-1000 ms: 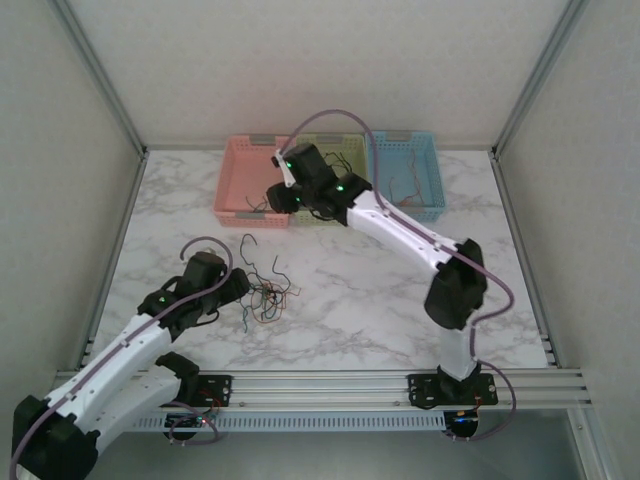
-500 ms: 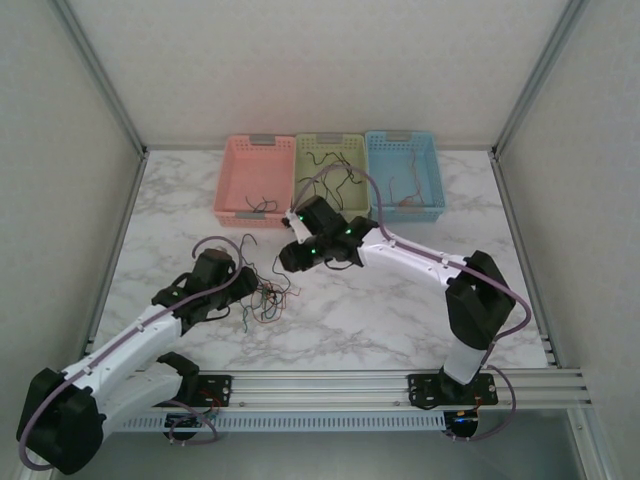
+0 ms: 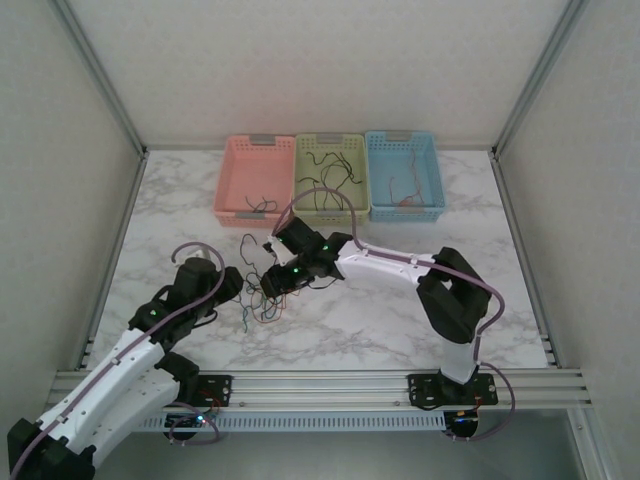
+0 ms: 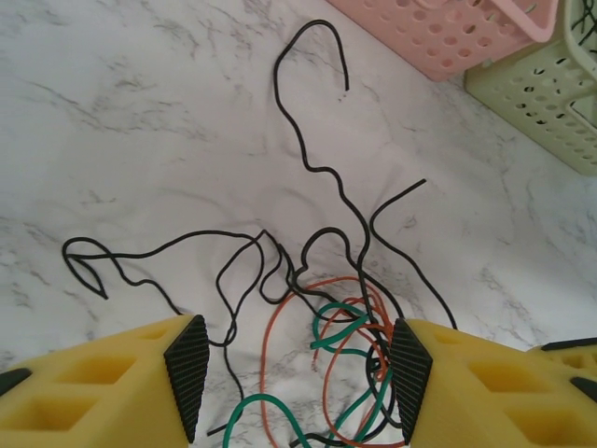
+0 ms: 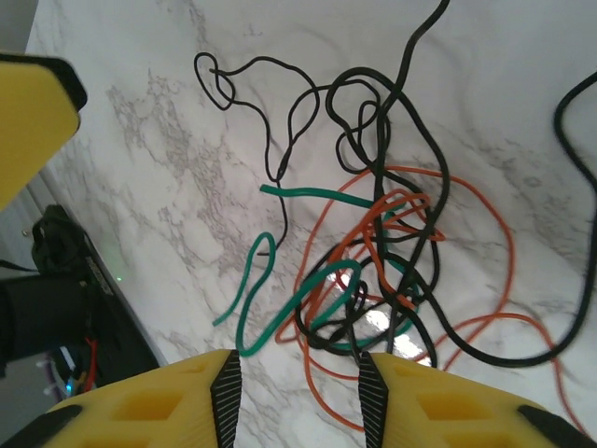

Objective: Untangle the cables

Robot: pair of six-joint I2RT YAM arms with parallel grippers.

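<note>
The cables (image 3: 265,295) lie in a tangle of black, orange and green strands on the marble table, left of centre. My left gripper (image 3: 234,288) sits at the tangle's left edge. In the left wrist view it (image 4: 298,373) is open, with orange and green cables (image 4: 350,327) lying on the table between its pads and long black strands running away ahead. My right gripper (image 3: 274,282) hangs over the tangle from the right. In the right wrist view it (image 5: 298,397) is open, with a green loop and black cables (image 5: 373,271) below its jaws and nothing pinched.
A pink basket (image 3: 228,180), a green basket (image 3: 303,190) and a blue basket (image 3: 432,180) stand in a row at the back, each holding a few loose cables. The pink basket (image 4: 448,28) is just ahead of the left gripper. Metal rails border the near edge.
The right arm has swung down from the baskets to the tangle. The left gripper has stayed beside the tangle and its jaws have narrowed.
</note>
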